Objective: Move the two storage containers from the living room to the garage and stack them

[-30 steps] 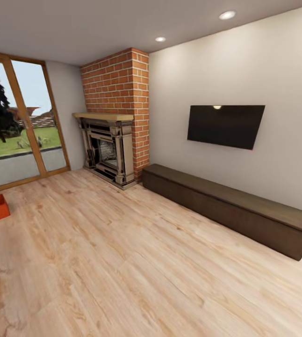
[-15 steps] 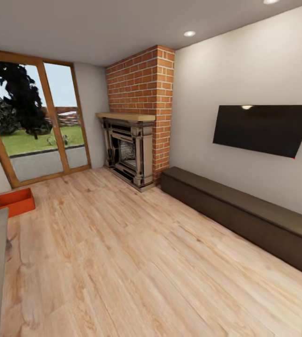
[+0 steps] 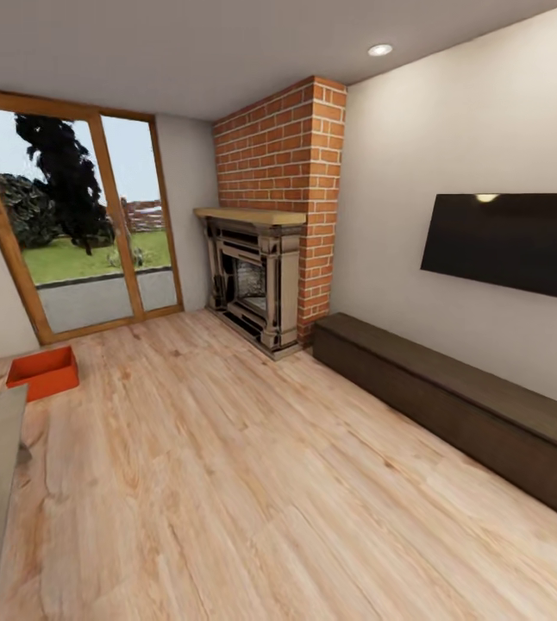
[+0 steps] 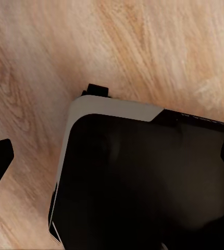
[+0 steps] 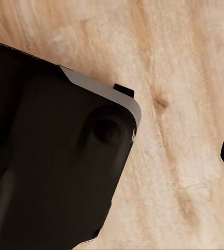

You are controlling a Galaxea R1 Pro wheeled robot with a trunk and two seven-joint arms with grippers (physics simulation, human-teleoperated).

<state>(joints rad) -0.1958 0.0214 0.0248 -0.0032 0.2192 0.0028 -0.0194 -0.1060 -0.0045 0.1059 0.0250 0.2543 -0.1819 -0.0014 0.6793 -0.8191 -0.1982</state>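
Scanning living room, one storage container (image 3: 43,373) spotted.
It's sitting far left on the wood floor (image 3: 253,483) by the glass door (image 3: 80,224), so probably left arm nearer; both claws' state: can't tell, wrist views looking down past the robot's dark body.

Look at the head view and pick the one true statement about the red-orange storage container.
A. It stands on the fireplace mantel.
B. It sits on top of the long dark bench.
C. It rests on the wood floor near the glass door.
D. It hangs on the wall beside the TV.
C: the storage container lies on the wood floor just in front of the glass door, far from the bench.
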